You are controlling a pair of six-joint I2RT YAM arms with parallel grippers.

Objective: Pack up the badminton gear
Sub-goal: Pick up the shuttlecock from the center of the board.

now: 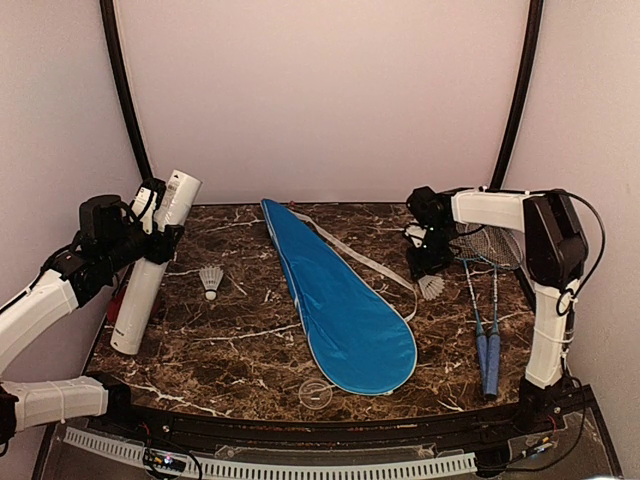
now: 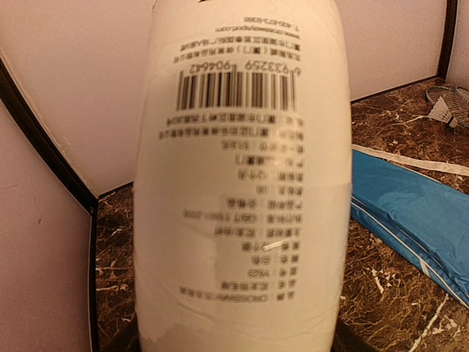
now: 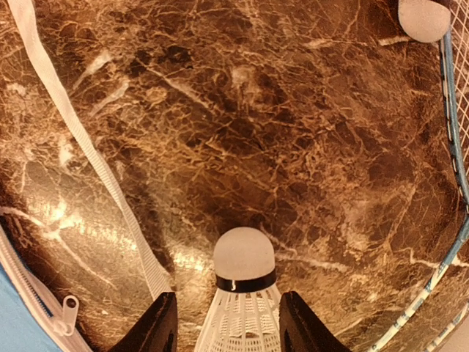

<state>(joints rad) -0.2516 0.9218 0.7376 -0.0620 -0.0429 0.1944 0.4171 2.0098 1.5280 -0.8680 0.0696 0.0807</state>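
Right wrist: shuttlecock (image 3: 243,282) sits between fingers (image 3: 157,326) of half-open right hand (image 3: 229,297); left hand (image 1: 158,235) clasps tube (image 1: 145,285).

A robot test booth in a lab: plain pale walls (image 1: 320,90) close in three sides of a brown marble-patterned table (image 1: 250,350); black curved poles (image 1: 125,90) run up the corners; white robot arms (image 1: 545,300) and a slotted cable duct (image 1: 300,468) sit at its near edge.

Dim warm light (tube (image 2: 238,183) label blurred)
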